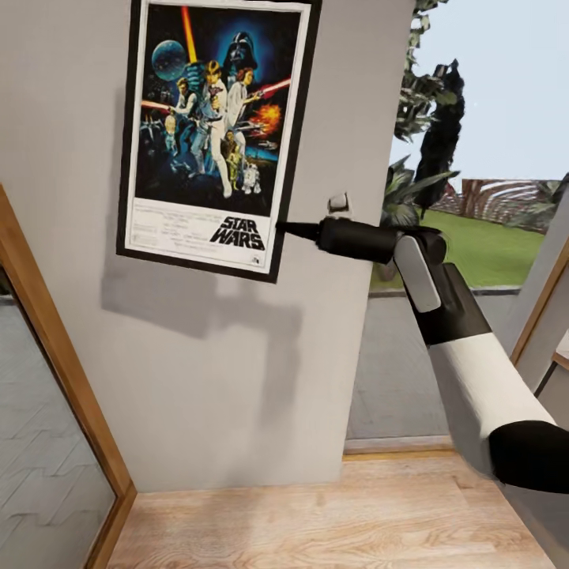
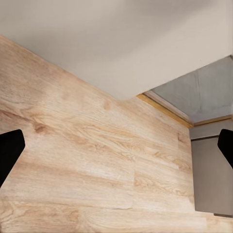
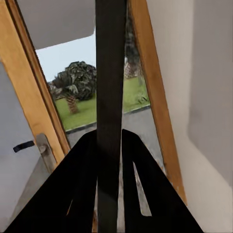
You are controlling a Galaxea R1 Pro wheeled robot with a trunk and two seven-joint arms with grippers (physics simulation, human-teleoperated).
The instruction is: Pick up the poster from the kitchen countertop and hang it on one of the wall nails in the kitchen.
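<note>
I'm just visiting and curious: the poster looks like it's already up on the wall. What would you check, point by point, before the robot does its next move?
1. Poster against the grey wall: ok, it lies flat on it.
2. Poster straight: not ok, it looks slightly tilted.
3. Right hand grip: ok, its fingers pinch the poster's dark edge.
4. Poster caught on a nail: cannot tell, its top edge is cut off in the head view.
5. Left hand free: ok, open over the wooden floor.
6. Safe to let go: cannot tell until the nail is confirmed.
</note>
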